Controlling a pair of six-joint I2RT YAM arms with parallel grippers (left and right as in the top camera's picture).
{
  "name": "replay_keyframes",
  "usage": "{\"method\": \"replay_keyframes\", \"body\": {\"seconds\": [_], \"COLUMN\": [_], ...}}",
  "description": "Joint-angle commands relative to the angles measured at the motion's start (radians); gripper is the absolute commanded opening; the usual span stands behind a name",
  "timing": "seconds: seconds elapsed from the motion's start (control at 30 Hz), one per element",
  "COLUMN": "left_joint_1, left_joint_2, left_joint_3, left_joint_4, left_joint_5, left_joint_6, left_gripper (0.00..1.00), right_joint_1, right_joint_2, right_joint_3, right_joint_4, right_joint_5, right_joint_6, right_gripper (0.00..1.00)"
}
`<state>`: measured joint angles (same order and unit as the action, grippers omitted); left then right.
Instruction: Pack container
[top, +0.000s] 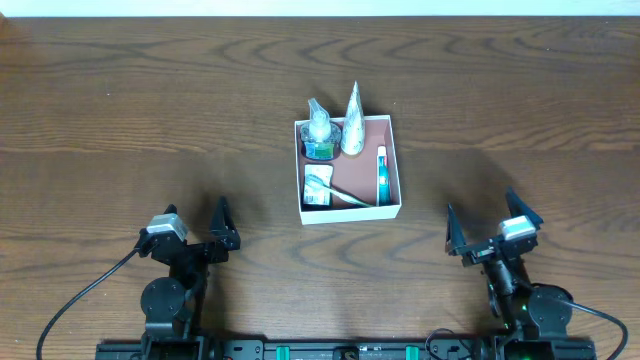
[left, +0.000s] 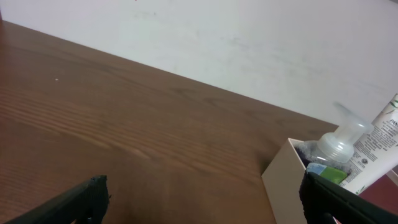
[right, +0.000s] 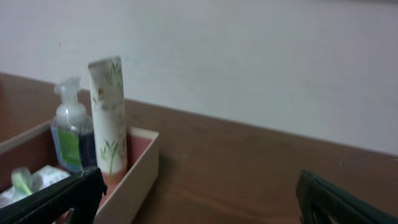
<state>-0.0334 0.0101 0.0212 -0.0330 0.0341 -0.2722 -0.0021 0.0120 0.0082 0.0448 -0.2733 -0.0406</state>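
Your container (top: 352, 212) sat just above the centre of the overhead frame, and it held five things: a pump bottle (top: 320, 130), a leaf-printed tube (top: 352, 125), a small packet (top: 318, 187), a white toothbrush and a slim blue item (top: 381, 175) along its right wall. No loose item showed on the table (top: 120, 120), so the packing looked finished to me. Your left gripper (top: 195, 222) and right gripper (top: 487, 218) sat low in the frame, well apart from the container — both spread wide, holding nothing.
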Motion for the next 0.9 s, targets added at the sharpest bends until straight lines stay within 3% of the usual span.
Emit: {"method": "replay_keyframes", "body": {"seconds": [0.0, 0.33, 0.87], "left_joint_1": [0.005, 0.005, 0.005], "left_joint_2": [-0.005, -0.005, -0.005], "left_joint_3": [-0.017, -0.017, -0.017], "left_joint_4": [-0.040, -0.040, -0.040], "left_joint_5": [-0.027, -0.027, -0.027], "left_joint_6": [0.010, 0.010, 0.010], "left_gripper": [0.98, 0.98, 0.98], "right_joint_1": [-0.004, -0.004, -0.003], "right_joint_2": [-0.007, -0.007, -0.007], "right_joint_3": [-0.003, -0.003, -0.003], "right_joint_4": [-0.038, -0.094, -0.109], "right_joint_5": [0.015, 0.154, 0.164], "right_joint_6": [-0.020, 0.074, 0.032], "right_gripper": [0.99, 0.99, 0.99]}}
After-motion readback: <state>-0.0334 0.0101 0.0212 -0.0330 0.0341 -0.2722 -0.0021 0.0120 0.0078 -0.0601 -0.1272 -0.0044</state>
